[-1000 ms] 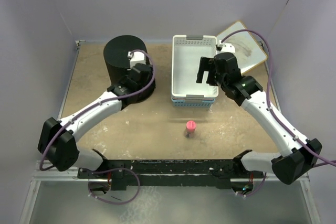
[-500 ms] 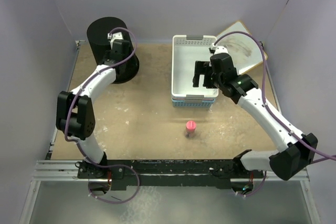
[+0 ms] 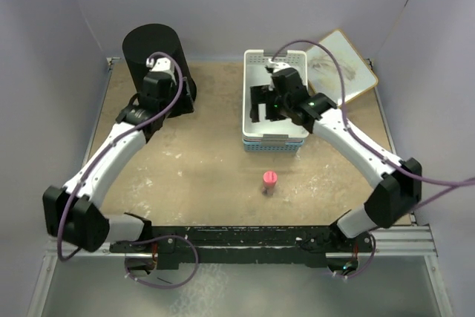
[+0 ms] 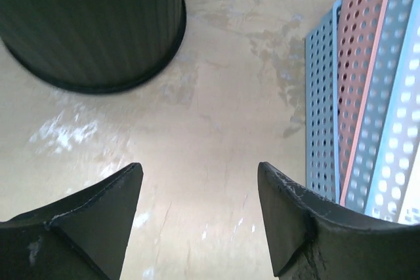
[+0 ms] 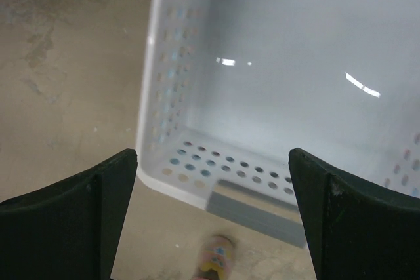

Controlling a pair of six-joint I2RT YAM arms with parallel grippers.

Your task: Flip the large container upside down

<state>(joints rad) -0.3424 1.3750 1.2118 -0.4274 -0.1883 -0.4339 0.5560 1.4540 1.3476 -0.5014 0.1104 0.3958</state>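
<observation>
The large container point(image 3: 152, 53) stands at the far left corner of the table point(image 3: 208, 161). It appears to be mouth down with its flared rim flat on the surface, though the rim is only partly seen. The left gripper point(image 4: 200, 168) is held partly open and empty, near the container but apart from it. The right gripper point(image 5: 213, 155) is spread fully and is empty above the white basket point(image 3: 274, 59). If inversion is confirmed, the left arm should be drawn back without brushing the container wall. The tabletop is tan, scuffed with pale streaks, and enclosed by plain lilac walls on three sides.
</observation>
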